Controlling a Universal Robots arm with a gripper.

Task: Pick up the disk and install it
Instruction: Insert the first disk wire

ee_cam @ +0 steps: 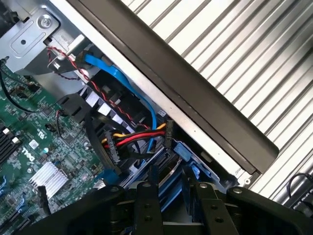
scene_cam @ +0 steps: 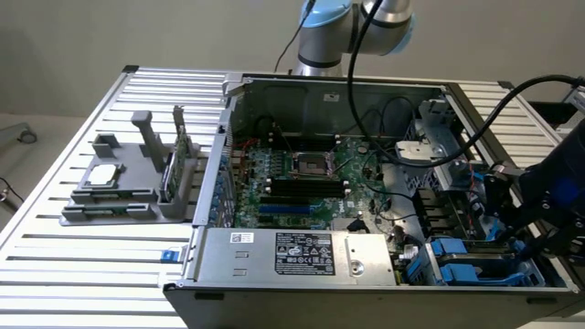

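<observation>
**Disk at the drive bay, at the case's 4 o'clock corner: snag and jam risks**

My gripper [ee_cam: 173, 196] appears clamped on the disk [ee_cam: 168, 169], one finger on each side of its blue carrier. The contact itself is half hidden, so I log the grip as probable. In the exterior view the disk sits low in the computer case [scene_cam: 366, 291], about 4 o'clock from the motherboard [scene_cam: 306, 178] and just inside the case wall [ee_cam: 195, 83]. Risks: the red-yellow power cable [ee_cam: 139, 139] lies just beside the carrier and could be pinched or dragged. A slight tilt could jam the carrier in the bay. My fingers run near the wall and could strike it. Appearance: edge-on, a thin silver-grey body in a blue plastic frame.
</observation>
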